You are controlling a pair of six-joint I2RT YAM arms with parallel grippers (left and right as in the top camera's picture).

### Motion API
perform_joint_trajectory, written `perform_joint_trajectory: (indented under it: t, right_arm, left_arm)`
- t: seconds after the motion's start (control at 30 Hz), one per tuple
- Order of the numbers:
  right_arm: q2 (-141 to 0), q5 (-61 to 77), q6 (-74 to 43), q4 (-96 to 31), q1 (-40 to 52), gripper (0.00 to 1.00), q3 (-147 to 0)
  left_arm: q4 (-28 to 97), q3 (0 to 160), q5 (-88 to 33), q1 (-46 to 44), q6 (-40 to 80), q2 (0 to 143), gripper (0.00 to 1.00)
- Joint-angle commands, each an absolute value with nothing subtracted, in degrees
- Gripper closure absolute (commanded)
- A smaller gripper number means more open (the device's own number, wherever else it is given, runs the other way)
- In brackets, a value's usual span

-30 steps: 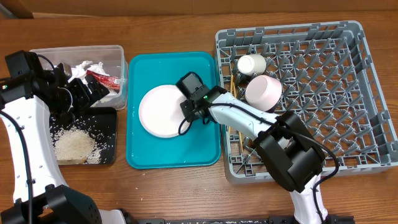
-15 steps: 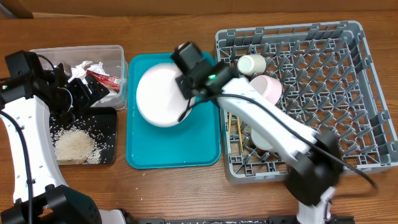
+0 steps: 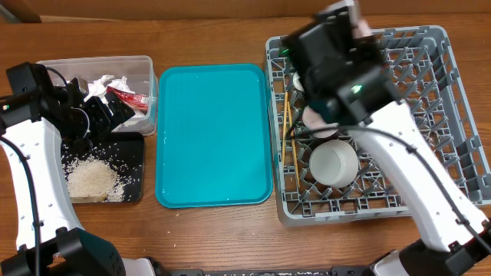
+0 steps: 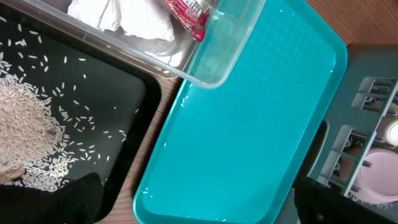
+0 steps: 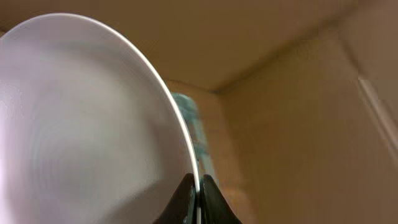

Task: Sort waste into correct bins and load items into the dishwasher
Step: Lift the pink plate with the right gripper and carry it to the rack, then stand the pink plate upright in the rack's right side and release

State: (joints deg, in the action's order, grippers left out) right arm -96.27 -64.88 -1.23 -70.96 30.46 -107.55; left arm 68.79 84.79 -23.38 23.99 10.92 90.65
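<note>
One plate (image 5: 87,124), rim in right end effector (image 5: 198,182)

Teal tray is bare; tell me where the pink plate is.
The pink plate is held by its rim in the right gripper, filling the left half of the right wrist view; overhead, that arm is over the left of the dish rack.

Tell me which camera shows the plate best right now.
Right wrist: the plate fills the left half of the frame, its rim pinched in the right pincer. Overhead, the right arm covers it above the rack. Left wrist shows none of it.
</note>
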Motion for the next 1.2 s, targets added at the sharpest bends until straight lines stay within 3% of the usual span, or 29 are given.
perform_joint_trajectory:
  t: [0.0, 0.37, 0.83, 1.17]
  right_arm:
    - [-96.38, -68.73, -1.45, -71.94, 24.71, 0.96, -106.61]
    - [-101.49, -54.89, -1.45, -76.71, 10.9, 0.96, -106.06]
    - [-105.86, -53.93, -1.19, -74.3, 9.61, 0.96, -106.06]
    - [-106.67, -53.87, 10.68, -67.16, 9.19, 0.96, -106.06]
  left_arm:
    - [68.75, 85.97, -23.38, 23.59, 10.28, 89.56, 0.0]
    - [68.75, 85.97, -23.38, 23.59, 10.28, 89.56, 0.0]
    - [68.75, 85.97, -23.38, 23.59, 10.28, 89.56, 0.0]
    - [68.75, 85.97, -23.38, 23.59, 10.28, 89.56, 0.0]
